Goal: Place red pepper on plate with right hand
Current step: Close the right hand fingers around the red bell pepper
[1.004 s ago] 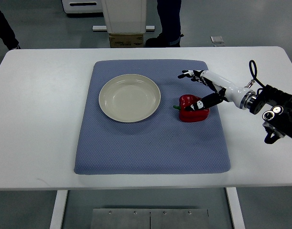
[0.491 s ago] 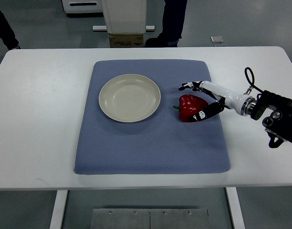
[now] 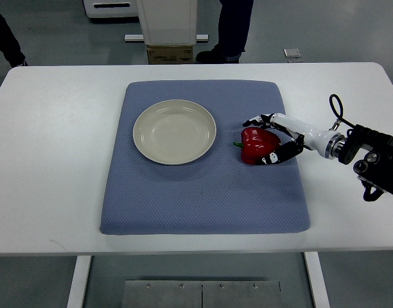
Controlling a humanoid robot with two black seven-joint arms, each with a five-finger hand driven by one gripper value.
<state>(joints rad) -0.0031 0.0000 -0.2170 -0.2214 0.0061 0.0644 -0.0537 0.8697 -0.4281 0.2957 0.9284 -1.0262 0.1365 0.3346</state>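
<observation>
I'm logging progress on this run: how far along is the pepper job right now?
Done: the right hand has reached the red pepper, fingers curled around its far and near sides. In hand: the grasp is closing, and the pepper sits on the blue mat, right of the plate. Left: lift it, carry it left, and set it on the empty plate.

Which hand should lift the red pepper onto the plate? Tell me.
Right. The right hand already cups the red pepper on the blue mat, beside the empty plate; no left arm is visible.
</observation>
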